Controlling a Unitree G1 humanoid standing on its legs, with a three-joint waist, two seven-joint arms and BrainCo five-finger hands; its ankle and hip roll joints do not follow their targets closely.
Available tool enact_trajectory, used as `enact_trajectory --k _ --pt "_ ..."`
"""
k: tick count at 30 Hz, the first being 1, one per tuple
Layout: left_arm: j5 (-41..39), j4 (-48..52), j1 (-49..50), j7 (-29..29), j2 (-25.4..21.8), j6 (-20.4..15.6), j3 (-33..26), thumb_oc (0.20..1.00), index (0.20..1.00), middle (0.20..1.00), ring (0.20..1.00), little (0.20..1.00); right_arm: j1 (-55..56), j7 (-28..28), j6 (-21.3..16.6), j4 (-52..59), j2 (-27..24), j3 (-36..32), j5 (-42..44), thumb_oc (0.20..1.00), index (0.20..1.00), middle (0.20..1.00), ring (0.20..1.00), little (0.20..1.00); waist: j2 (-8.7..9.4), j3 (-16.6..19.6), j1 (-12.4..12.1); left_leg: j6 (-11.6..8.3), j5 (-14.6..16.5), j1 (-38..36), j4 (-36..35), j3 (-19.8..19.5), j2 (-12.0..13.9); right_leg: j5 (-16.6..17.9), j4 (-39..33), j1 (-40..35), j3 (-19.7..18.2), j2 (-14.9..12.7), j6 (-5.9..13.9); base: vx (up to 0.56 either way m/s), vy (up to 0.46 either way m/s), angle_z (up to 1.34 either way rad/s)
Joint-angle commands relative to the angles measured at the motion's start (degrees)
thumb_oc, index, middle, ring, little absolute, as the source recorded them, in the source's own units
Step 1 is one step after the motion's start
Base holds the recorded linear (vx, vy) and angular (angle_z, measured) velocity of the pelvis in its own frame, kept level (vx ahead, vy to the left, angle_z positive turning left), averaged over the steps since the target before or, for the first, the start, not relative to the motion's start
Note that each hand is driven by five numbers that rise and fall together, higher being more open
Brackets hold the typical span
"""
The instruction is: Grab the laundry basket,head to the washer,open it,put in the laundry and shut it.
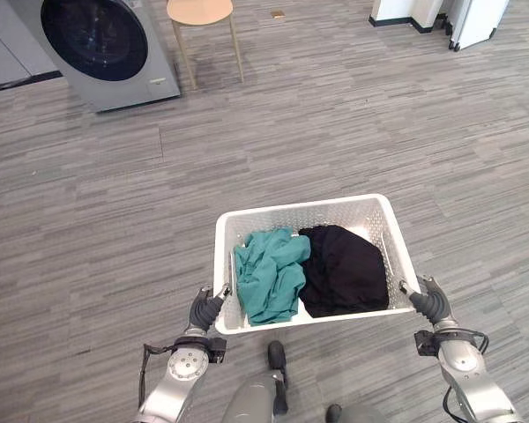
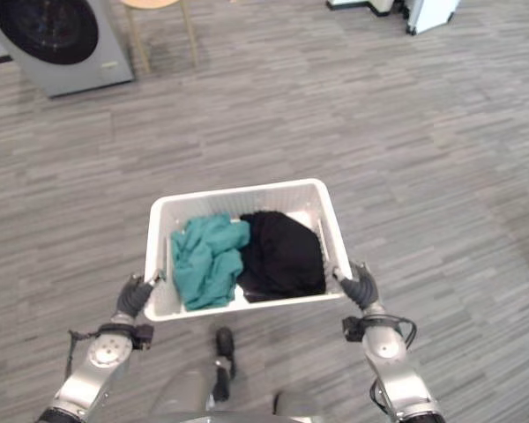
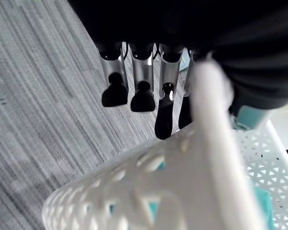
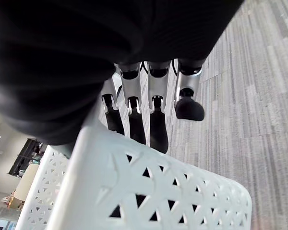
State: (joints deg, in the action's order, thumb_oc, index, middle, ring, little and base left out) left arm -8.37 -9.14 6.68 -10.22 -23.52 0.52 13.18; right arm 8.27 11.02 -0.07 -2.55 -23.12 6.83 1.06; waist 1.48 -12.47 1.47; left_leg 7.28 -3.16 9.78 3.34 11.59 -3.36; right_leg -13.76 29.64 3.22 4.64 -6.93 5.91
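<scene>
While you carry, washer (image 1: 101,44): well ahead, door closed.
Laundry basket (image 1: 348,212): held level between both arms so nothing spills.
Clothes: teal garment (image 1: 271,271) beside black garment (image 1: 342,268), inside.
Left robot hand (image 1: 206,310): fingers curled round one end rim.
Right robot hand (image 1: 430,302): curled round the opposite rim.

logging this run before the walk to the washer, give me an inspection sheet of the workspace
surface: grey plank floor.
job's things: white laundry basket carried at its near corners, holding a teal cloth and a black cloth; washer far left, door shut.
clutter: wooden stool beside the washer.
hands: left hand and right hand with fingers curled on the basket rim.
cables: black loops at both robot wrists.
surroundings: white furniture bases far right.
</scene>
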Motion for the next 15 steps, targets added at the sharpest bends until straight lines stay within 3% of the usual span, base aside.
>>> enact_trajectory --k 1,4,5,9,12,14,15 --pt "-2.3 6.7 0.0 -0.2 -0.9 -5.5 -4.6 0.2 0.2 0.2 0.2 0.2 -4.7 -1.7 -5.7 3.4 0.5 -1.6 4.0 0.2 0.2 0.2 0.2 0.2 -0.23 1.4 -1.2 -3.08 9.9 -4.2 5.6 0.9 3.0 11.1 -6.0 3.9 4.0 -0.2 2.1 0.31 0.067 -0.11" --pt "-2.9 6.9 1.1 -0.3 -1.4 -5.6 -5.9 0.2 0.2 0.2 0.2 0.2 -5.0 -1.9 -5.4 3.1 0.4 -1.6 4.5 0.2 0.2 0.2 0.2 0.2 -1.01 1.1 -0.5 -3.72 11.8 -10.2 2.6 0.1 3.2 10.6 -12.2 9.6 9.4 -0.1 1.26 0.41 -0.001 -0.18" --pt "-2.9 6.9 1.1 -0.3 -1.3 -5.6 -5.9 0.2 0.2 0.2 0.2 0.2 -5.0 -1.9 -5.4 3.1 0.4 -1.6 4.5 0.2 0.2 0.2 0.2 0.2 -1.07 0.9 -0.4 -3.74 11.8 -10.4 2.5 0.1 3.2 10.6 -12.3 9.4 9.5 -0.1 1.26 0.38 -0.051 -0.09" --pt "-2.5 6.6 1.2 -0.6 -0.8 -5.9 -6.9 0.2 0.2 0.2 0.2 0.2 -5.4 -1.5 -5.3 2.9 0.3 -1.9 4.2 0.2 0.2 0.2 0.2 0.2 -1.25 0.8 0.3 -5.13 13.9 -15.5 0.2 -0.8 3.3 14.2 -21.5 13.7 13.1 -1.1 2.59 0.38 -0.1 -0.01" --pt "-1.9 6.2 0.8 -0.7 -0.5 -6.5 -7.3 0.2 0.2 0.2 0.2 0.2 -5.3 -1.7 -5.2 3.0 0.3 -2.4 4.0 0.2 0.2 0.2 0.2 0.2 -1.78 0.4 1.7 -6.52 15.5 -19.9 -0.6 -3.0 4.4 17.1 -25.8 17.0 10.2 -2.1 4.14 0.48 -0.18 0.3" --pt "-1.3 5.3 0.1 -1.5 0.0 -6.7 -7.3 0.2 0.2 0.2 0.2 0.2 -4.8 -2.0 -5.6 2.8 0.2 -2.4 3.7 0.2 0.2 0.2 0.2 0.2 -1.87 0.5 3.4 -7.33 16.1 -22.5 -0.3 -5.5 5.5 19.1 -24.9 20.1 4.8 -2.3 4.9 0.54 -0.268 0.42" --pt "-0.5 5.1 -0.5 -0.9 -0.4 -6.5 -6.6 0.2 0.2 0.2 0.2 0.2 -3.7 -2.0 -5.5 3.2 0.1 -2.9 3.7 0.2 0.2 0.2 0.2 0.2 -1.23 1.3 3.5 -7.86 17.2 -23.2 0.8 -6.8 5.9 18.3 -24.1 19.7 3.5 -2.3 4.72 0.56 -0.337 0.77"
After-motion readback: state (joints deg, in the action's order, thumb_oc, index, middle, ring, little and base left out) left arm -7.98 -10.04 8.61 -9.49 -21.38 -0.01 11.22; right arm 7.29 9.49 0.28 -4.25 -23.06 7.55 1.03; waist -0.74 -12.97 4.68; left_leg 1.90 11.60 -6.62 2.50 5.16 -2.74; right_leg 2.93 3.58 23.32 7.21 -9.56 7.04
